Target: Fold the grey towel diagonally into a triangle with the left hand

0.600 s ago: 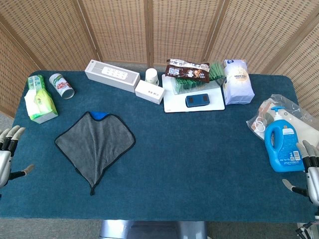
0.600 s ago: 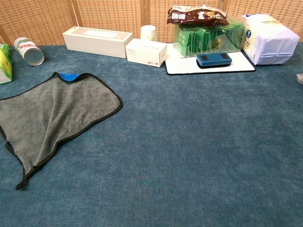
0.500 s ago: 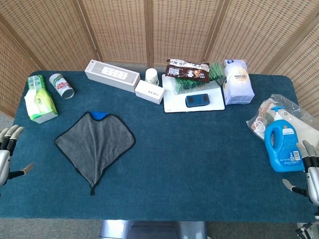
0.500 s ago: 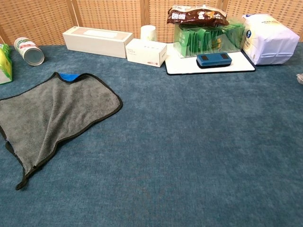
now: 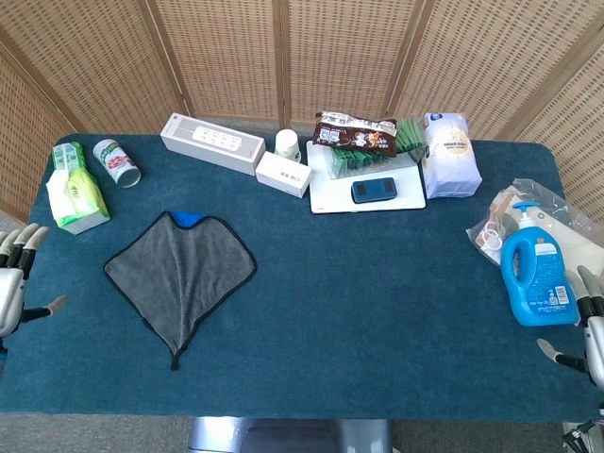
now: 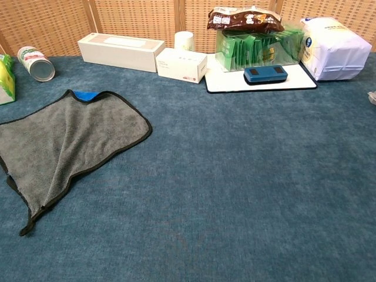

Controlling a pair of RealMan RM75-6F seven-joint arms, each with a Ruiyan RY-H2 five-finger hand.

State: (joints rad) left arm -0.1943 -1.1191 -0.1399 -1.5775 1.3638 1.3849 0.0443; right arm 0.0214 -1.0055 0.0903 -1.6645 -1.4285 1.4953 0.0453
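Observation:
The grey towel (image 5: 181, 274) with a black hem lies on the blue table's left half, folded into a rough triangle whose point faces the near edge; a blue tag peeks out at its far corner. In the chest view the grey towel (image 6: 61, 147) fills the left side. My left hand (image 5: 13, 278) hovers open at the table's left edge, well left of the towel, holding nothing. My right hand (image 5: 587, 326) is open at the far right edge, beside the blue detergent bottle (image 5: 534, 280). Neither hand shows in the chest view.
Along the far side stand a green tissue pack (image 5: 75, 193), a tipped can (image 5: 117, 162), a long white box (image 5: 211, 143), a small white box (image 5: 283, 174), a white tray (image 5: 330, 196) with snacks and a blue device, and a white bag (image 5: 448, 154).
My left hand has drifted slightly forward at the table's left edge. My right hand has barely moved. The towel has not moved.

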